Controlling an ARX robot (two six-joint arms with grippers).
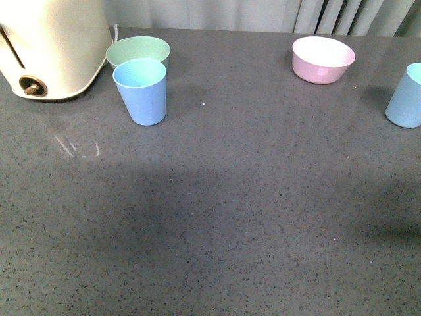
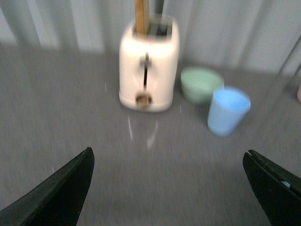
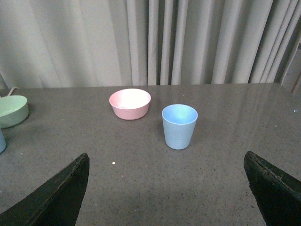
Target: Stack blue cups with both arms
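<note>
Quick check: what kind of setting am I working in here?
Probably a staged kitchen counter: a grey speckled countertop carrying a cream toaster, a mint-green bowl, a pink bowl and blue cups, with a curtain hung behind.

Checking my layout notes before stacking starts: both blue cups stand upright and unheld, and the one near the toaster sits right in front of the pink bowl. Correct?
Not quite. The front view shows the blue cup by the toaster in front of the mint-green bowl, not the pink bowl, which stands further right, nearer the other blue cup. Both cups are upright and unheld.
</note>
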